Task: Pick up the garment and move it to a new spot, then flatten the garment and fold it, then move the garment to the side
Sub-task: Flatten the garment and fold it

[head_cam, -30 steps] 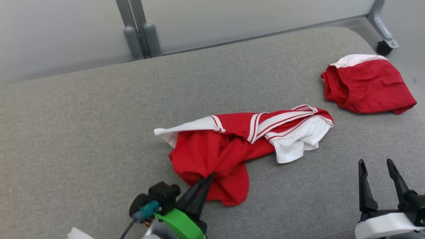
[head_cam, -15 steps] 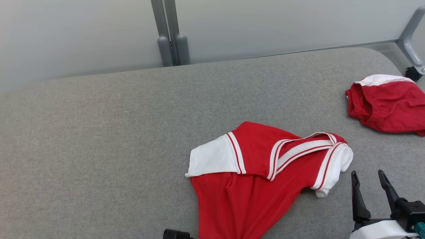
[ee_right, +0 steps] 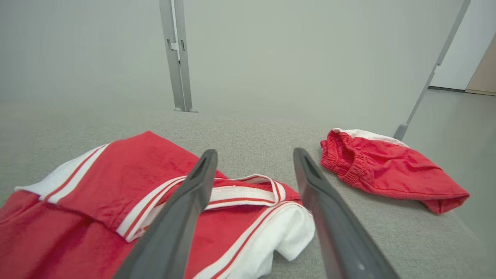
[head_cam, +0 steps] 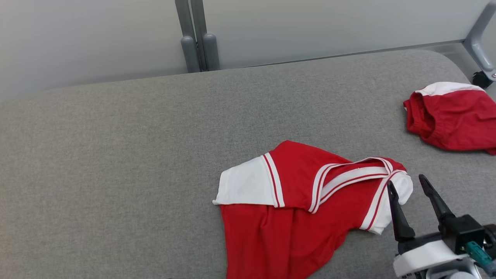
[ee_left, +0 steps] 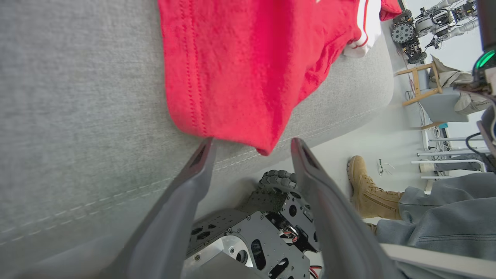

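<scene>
The garment [head_cam: 294, 217] is a red shirt with white sleeves and striped trim, lying partly spread on the grey cushion [head_cam: 116, 155], with its lower part running off the head view's bottom edge. My right gripper [head_cam: 405, 181] stands open just above the shirt's right white sleeve [head_cam: 403, 190], with nothing between its fingers. In the right wrist view the right gripper [ee_right: 254, 152] points over the striped collar of the garment [ee_right: 97, 201]. In the left wrist view my left gripper [ee_left: 252, 141] is open, its tips right at the red hem of the garment [ee_left: 232, 69] by the cushion's front edge.
Red shorts with a white band [head_cam: 453, 116] lie at the cushion's far right. Grey metal posts [head_cam: 195, 38] and a frame leg with a caster [head_cam: 482, 79] stand behind. Below the cushion edge are my wheeled base [ee_left: 271, 217] and a person's boot [ee_left: 368, 190].
The garment went from a crumpled heap to a spread shape drawn toward the near edge. My left gripper has opened and let go of the hem. The right gripper has moved forward to the sleeve.
</scene>
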Motion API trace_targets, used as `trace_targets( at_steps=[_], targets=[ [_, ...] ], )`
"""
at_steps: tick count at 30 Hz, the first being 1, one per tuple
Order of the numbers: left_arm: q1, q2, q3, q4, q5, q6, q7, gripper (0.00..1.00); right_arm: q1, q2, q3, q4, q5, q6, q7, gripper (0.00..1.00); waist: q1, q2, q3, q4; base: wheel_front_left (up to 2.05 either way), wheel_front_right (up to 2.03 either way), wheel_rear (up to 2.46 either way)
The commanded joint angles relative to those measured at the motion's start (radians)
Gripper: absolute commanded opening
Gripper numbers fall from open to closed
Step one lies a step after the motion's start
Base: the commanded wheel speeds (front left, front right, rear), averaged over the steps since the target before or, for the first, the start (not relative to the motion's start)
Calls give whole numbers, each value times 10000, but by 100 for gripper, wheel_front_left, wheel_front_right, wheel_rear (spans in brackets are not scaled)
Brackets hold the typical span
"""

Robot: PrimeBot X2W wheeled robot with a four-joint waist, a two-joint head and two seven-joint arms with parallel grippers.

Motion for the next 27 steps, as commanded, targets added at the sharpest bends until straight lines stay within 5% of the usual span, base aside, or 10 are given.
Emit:
trace_targets(
  at_steps=[1,9,18,22,27],
  targets=[
    [77,192,124,-190,173,129,-130,100,-291,-151,157,-160,1,-11,-26,100,0,0,20,46,0,0,0],
    [-472,320,1175,-1067,1915,1295,-2409,100,-904,-691,1197,-770,88,-11,-24,100,0,0,-127,397,0,0,0],
    [-803,151,1646,-874,3704,2163,-4527,100,-1403,-1411,2985,-105,297,-11,-24,100,0,0,-131,849,0,0,0],
    [-640,-148,1978,-917,4101,2391,-4739,100,-1546,-1624,3744,571,405,-11,-26,100,0,0,-7,1100,0,0,0],
    [-551,-497,2338,-996,4473,2154,-4775,100,-1840,-1789,4584,1715,368,-11,-24,100,0,0,199,1389,0,0,0]
  ],
)
